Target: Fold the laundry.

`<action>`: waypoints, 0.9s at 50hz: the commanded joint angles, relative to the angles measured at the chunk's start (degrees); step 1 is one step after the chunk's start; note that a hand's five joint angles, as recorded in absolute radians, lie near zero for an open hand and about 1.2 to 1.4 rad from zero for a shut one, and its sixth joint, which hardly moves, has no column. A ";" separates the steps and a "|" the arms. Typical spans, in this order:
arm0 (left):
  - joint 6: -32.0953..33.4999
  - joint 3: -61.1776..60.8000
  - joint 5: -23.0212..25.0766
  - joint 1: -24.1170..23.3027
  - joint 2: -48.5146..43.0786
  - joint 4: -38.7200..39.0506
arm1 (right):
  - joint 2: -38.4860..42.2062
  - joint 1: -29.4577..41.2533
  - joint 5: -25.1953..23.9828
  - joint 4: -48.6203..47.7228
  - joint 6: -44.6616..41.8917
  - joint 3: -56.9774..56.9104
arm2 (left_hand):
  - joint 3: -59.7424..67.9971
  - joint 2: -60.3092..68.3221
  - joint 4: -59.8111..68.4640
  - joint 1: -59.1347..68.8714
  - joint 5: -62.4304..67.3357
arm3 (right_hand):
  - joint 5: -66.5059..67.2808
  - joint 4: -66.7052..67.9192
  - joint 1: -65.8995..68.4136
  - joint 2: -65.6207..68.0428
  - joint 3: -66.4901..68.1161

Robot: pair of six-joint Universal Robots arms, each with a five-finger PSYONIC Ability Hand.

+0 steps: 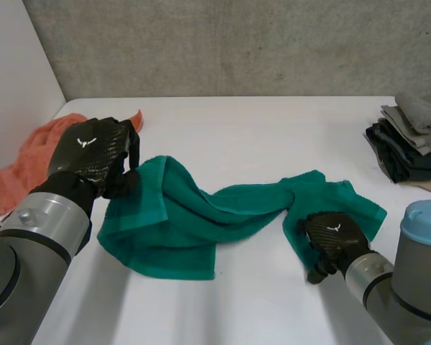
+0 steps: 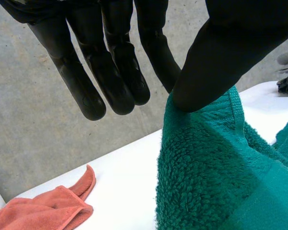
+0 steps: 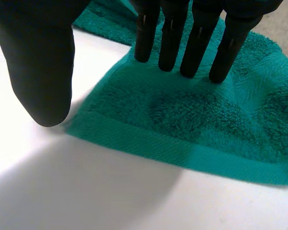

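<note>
A green towel (image 1: 201,215) lies bunched and twisted across the middle of the white table (image 1: 258,129). My left hand (image 1: 93,154) is at the towel's left end and lifts a corner off the table. In the left wrist view the thumb (image 2: 221,62) and one finger pinch the top edge of the towel (image 2: 206,167), while the other fingers stay straight. My right hand (image 1: 334,237) rests on the towel's right end. In the right wrist view its straight fingers (image 3: 197,38) press down on the towel (image 3: 206,120) near a hemmed edge, with the thumb over bare table beside it.
An orange cloth (image 1: 21,165) lies crumpled at the table's far left, behind my left hand, and shows in the left wrist view (image 2: 43,211) too. A stack of folded grey and dark clothes (image 1: 413,140) sits at the right edge. A concrete wall runs behind the table.
</note>
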 commanded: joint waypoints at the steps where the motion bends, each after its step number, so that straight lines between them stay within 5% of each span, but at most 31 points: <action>1: -0.08 -0.32 -0.02 -0.01 -0.03 0.76 | 2.47 -0.41 0.36 -3.19 -3.23 -0.53 | 11.64 11.37 11.38 14.00 14.45 | 5.65 5.39 5.71 5.88 5.52; 7: -0.08 -0.32 -0.02 -0.01 -0.03 0.76 | 3.44 -0.85 0.71 -5.90 -5.26 -0.79 | 11.64 11.37 11.38 14.00 14.45 | 19.07 18.82 19.13 19.30 18.94; 25: -0.17 -0.58 -0.02 -0.18 0.06 1.11 | 5.02 -1.03 2.03 -7.41 -8.95 -5.62 | 11.64 11.37 11.38 14.00 14.45 | 21.63 21.38 21.69 21.86 21.50; 28: -0.17 -0.67 -0.02 -0.18 0.06 1.20 | 6.07 -1.56 2.03 -7.76 -9.56 -7.20 | 11.64 11.37 11.38 14.00 14.45 | 26.99 26.74 27.05 27.22 26.87; 31: -0.17 -0.76 -0.02 -0.10 0.06 1.20 | 7.92 -2.70 2.12 -8.90 -10.79 -9.40 | 11.64 11.37 11.38 14.00 14.45 | 50.97 50.71 51.02 51.20 50.84; 35: -0.08 -0.58 -0.02 -0.10 0.23 1.20 | 7.75 -5.59 2.65 -9.34 -12.37 -12.74 | 11.64 11.37 11.38 14.00 14.45 | 52.19 51.93 52.24 52.42 52.06; 40: 0.27 0.21 -0.02 0.34 0.93 0.93 | 4.33 -10.17 2.65 -5.22 -13.08 -16.34 | 11.64 11.37 11.38 14.00 14.45 | 52.19 51.93 52.24 52.42 52.06; 45: 0.71 2.23 -0.02 1.31 3.57 -0.29 | -11.63 -11.92 1.16 14.14 -18.51 -23.53 | 11.64 11.37 11.38 14.00 14.45 | 52.19 51.93 52.24 52.42 52.06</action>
